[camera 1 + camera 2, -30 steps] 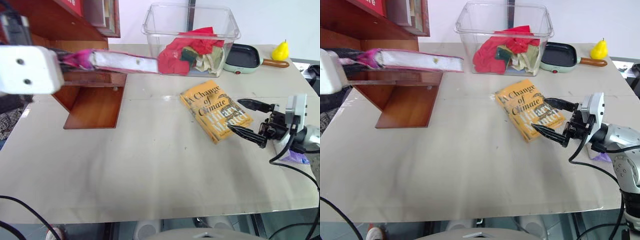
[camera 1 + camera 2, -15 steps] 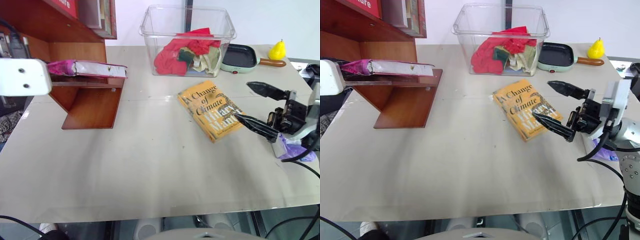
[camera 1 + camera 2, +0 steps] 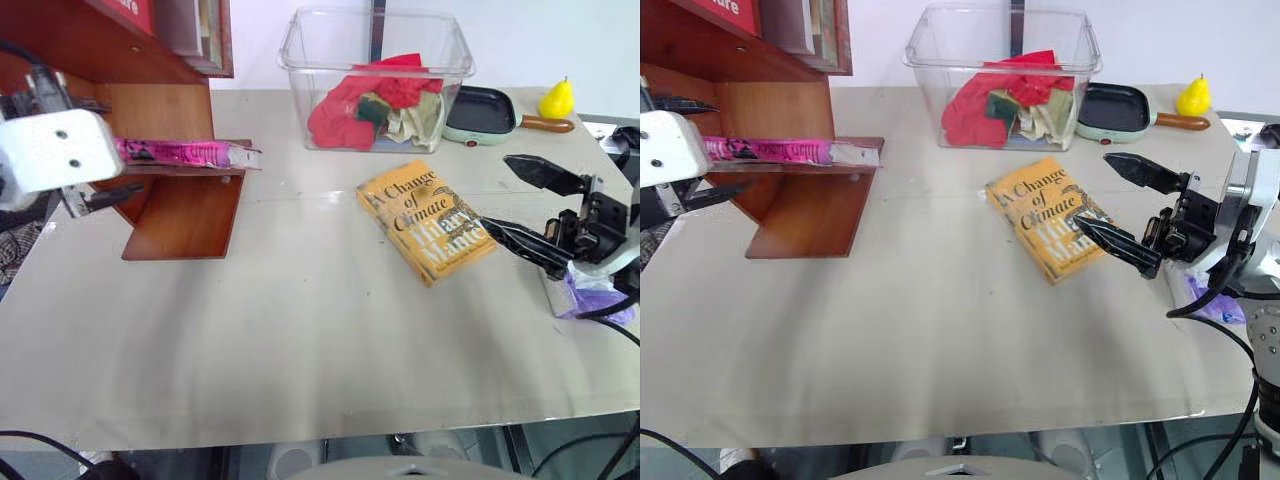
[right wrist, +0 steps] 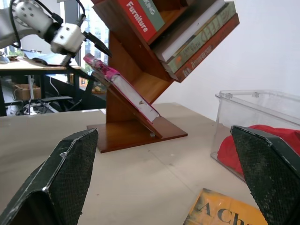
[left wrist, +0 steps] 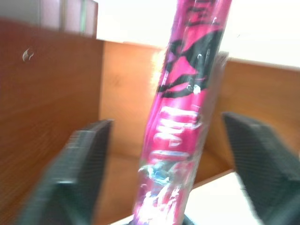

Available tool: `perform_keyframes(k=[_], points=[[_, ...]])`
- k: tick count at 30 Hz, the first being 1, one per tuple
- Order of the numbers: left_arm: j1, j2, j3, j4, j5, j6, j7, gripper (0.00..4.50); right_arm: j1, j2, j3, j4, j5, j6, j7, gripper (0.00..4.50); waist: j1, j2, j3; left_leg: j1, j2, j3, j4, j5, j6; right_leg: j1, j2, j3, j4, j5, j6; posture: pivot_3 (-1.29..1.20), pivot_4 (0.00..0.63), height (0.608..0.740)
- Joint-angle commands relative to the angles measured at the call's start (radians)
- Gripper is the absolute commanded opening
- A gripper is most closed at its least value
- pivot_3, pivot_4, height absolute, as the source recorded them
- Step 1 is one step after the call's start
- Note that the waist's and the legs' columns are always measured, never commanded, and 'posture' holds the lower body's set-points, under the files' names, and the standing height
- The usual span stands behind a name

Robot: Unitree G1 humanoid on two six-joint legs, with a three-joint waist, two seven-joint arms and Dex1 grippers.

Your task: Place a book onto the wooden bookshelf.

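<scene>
Released since a second ago, the book [image 3: 790,151] is laid on the wooden bookshelf [image 3: 805,215] board — left gripper [image 5: 164,154] fingers spread apart, right gripper [image 3: 1118,205] fingers likewise — empty.

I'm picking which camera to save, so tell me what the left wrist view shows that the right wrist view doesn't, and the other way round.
Left wrist view alone: a close look at the pink book's spine standing free between the left tool's open fingers.

Right wrist view alone: the clear bin with red cloth, a corner of the yellow book, and the whole left tool beside the book.

Both share the pink book and the wooden bookshelf.
</scene>
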Motion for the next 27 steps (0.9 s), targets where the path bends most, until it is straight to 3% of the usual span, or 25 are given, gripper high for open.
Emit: perform_keyframes(k=[1, 6, 8, 10, 12, 15, 19, 24, 27], points=[[-0.009, -0.008, 0.176, -0.122, -0.211, 0.193, -0.144, 4.26, -0.019, -0.019, -0.01, 0.022, -0.004, -0.009, 0.038, 4.5, 0.0, 0.0, 0.0, -0.001, 0.0, 0.001, 0.0, -0.001, 0.002, -0.001, -0.001, 0.0, 0.0, -0.001, 0.001, 0.0, 0.15, 0.74], [-0.068, 0.009, 0.309, -0.313, -0.667, 0.704, -0.156, 4.26, -0.048, -0.022, 0.006, 0.068, -0.019, -0.007, 0.073, 4.5, -0.001, -0.001, 0.0, -0.003, -0.001, 0.001, 0.0, -0.004, 0.005, -0.003, -0.001, 0.001, -0.001, -0.002, 0.003, 0.0, 0.15, 0.74], [-0.1, -0.03, 0.279, -0.384, -0.865, 0.811, -0.024, 4.26, -0.035, -0.031, 0.001, 0.073, -0.028, -0.003, 0.081, 4.5, 0.001, 0.0, 0.001, 0.0, -0.001, 0.0, 0.0, -0.004, 0.006, -0.001, -0.001, 0.001, 0.001, -0.002, 0.004, 0.0, 0.15, 0.74], [-0.105, -0.113, 0.217, -0.462, -1.017, 0.84, 0.148, 4.26, -0.001, -0.041, -0.012, 0.068, -0.036, 0.004, 0.083, 4.5, 0.003, 0.001, 0.0, 0.003, -0.001, 0.0, 0.0, -0.004, 0.006, 0.002, -0.001, 0.001, 0.001, -0.004, 0.005, 0.0, 0.15, 0.74], [-0.068, -0.263, 0.146, -0.508, -1.117, 0.81, 0.331, 4.26, 0.058, -0.053, -0.024, 0.054, -0.06, 0.002, 0.081, 4.5, 0.005, 0.003, -0.001, 0.005, -0.001, -0.002, 0.001, -0.004, 0.006, 0.005, -0.001, 0.001, 0.002, -0.004, 0.006, 0.0, 0.15, 0.74], [0.111, -0.414, 0.033, -0.571, -0.973, 0.746, 0.421, 4.26, 0.195, -0.063, -0.064, 0.03, -0.107, -0.001, 0.063, 4.5, 0.002, 0.0, -0.001, 0.008, -0.002, -0.004, 0.004, -0.004, 0.005, 0.009, 0.0, 0.001, 0.004, -0.002, 0.003, 0.0, 0.15, 0.74], [0.418, -0.544, -0.042, -0.51, -0.717, 0.523, 0.375, 4.26, 0.414, -0.061, -0.178, -0.004, -0.163, -0.024, 0.065, 4.5, -0.003, -0.001, -0.002, 0.013, -0.003, -0.004, 0.002, -0.004, 0.005, 0.012, 0.0, 0.005, 0.002, -0.003, 0.002, 0.0, 0.15, 0.74], [0.56, -0.584, -0.064, -0.341, -0.558, 0.307, 0.279, 4.26, 0.624, -0.04, -0.277, -0.013, -0.247, -0.076, 0.079, 4.5, 0.004, -0.003, -0.003, 0.016, -0.002, 0.003, 0.001, -0.004, 0.005, 0.014, 0.001, 0.006, 0.001, -0.007, 0.002, 0.0, 0.15, 0.74], [0.537, -0.59, -0.11, -0.275, -0.535, 0.259, 0.26, 4.26, 0.68, -0.022, -0.288, -0.018, -0.281, -0.108, 0.071, 4.5, 0.005, -0.004, -0.004, 0.02, -0.002, 0.003, 0.001, -0.004, 0.005, 0.017, -0.001, 0.006, 0.0, -0.008, 0.003, 0.0, 0.15, 0.74]])
